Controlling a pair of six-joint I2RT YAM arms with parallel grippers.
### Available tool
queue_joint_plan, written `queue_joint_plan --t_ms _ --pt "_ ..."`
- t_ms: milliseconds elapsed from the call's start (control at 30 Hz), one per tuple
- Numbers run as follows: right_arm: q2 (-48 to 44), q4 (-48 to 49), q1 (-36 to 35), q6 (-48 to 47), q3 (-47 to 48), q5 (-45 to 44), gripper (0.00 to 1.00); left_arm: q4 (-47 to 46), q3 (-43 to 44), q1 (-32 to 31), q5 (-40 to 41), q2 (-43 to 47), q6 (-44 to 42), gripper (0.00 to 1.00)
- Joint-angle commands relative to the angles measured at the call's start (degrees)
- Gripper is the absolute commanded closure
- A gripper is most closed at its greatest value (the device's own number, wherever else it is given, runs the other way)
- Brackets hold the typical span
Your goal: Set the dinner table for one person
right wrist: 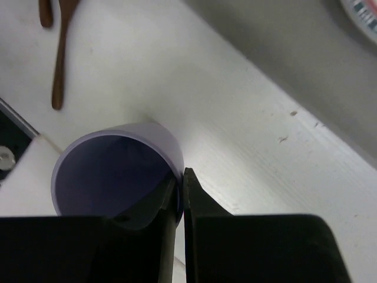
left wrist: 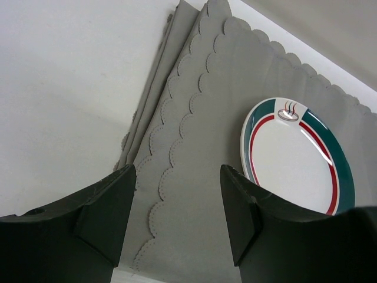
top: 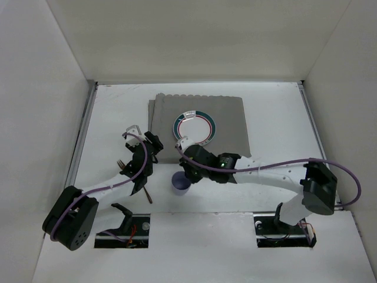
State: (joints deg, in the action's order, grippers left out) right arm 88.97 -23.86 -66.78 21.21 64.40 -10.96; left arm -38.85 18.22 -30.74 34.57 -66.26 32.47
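The right gripper (right wrist: 179,177) is nearly closed, pinching the rim of a lavender cup (right wrist: 112,177) with one finger inside the wall and one outside; the cup sits at the near side of the tabletop (top: 277,118), just in front of the grey placemat (top: 230,118); whether its base touches the surface I cannot tell. The cup looks like thin, light plastic, smooth and probably a little slippery; a rim pinch suits it, though a hard squeeze could flex the wall. The left gripper (left wrist: 177,218) is partly open and holds nothing, hanging over the scalloped left edge of the placemat. A white plate (left wrist: 297,156) with a green and red band lies on the placemat; wooden-handled utensils (right wrist: 59,53) lie on the tabletop to the left of the cup. The tabletop itself is rigid and fixed, nothing to take hold of, only to set things on; its matte finish should keep a cup from sliding; it is large, flat, white and rectangular, walled by white panels, with faint scuffs visible in the right wrist view.
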Motion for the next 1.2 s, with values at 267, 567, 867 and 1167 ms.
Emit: queue_joint_plan --t_ms 267,567,867,1167 --pt "1.1 13.31 35.6 1.72 14.15 -1.6 0.89 -2.28 0.06 -0.85 0.68 1.31 0.32 0.43" --pt "21.32 -0.12 49.77 1.2 38.41 -3.02 0.88 -1.58 0.77 -0.77 0.41 -0.53 0.58 0.43" --pt "29.5 -4.62 52.15 -0.73 43.96 -1.96 0.87 -1.23 1.29 -0.5 0.15 -1.77 0.67 0.42" --pt "34.95 -7.87 52.42 -1.7 48.1 -2.66 0.84 -1.14 1.29 -0.33 -0.38 -1.6 0.84 0.42"
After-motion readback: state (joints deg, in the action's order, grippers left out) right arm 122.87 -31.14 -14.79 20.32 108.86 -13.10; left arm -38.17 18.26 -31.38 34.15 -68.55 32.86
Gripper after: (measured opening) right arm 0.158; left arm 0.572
